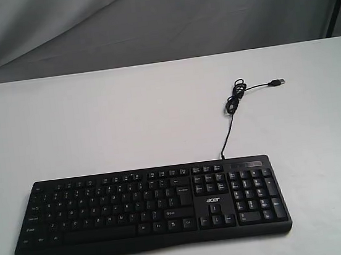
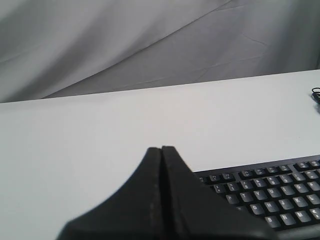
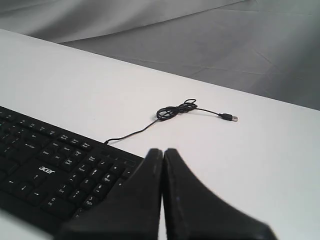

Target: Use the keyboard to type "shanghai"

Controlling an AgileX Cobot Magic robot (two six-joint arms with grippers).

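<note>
Here the keyboard [image 1: 149,208] lies flat on the white table [image 1: 95,124], close to the table edge that is nearest to the exterior camera. It sits more toward the left corner of that edge than the right one. Its long side is parallel to the edge, and the number pad is at the right end. The thin cable [image 1: 231,111] leaves the back of the keyboard and goes toward the far edge. There it makes a small loose coil, and the USB plug [image 1: 277,82] lies free on the table, connected to nothing.

The left gripper [image 2: 161,150] has its two fingers pressed together with nothing between them, and it is held short of the left end of the keyboard. The right gripper [image 3: 163,151] is closed in the same way, also empty, near the number pad end. How high each one is above the keys, I cannot tell.

I think the keyboard is a light and stiff plastic body, so it probably slides easily on this smooth table if it is pushed from the side. For this task it should not be grasped at all. The closed fingertips should work as one narrow point that presses each key straight down and then lifts. The keys are small and stand close together, so a tip that is off centre could press the neighbour key too. No letter seems to be typed yet.
</note>
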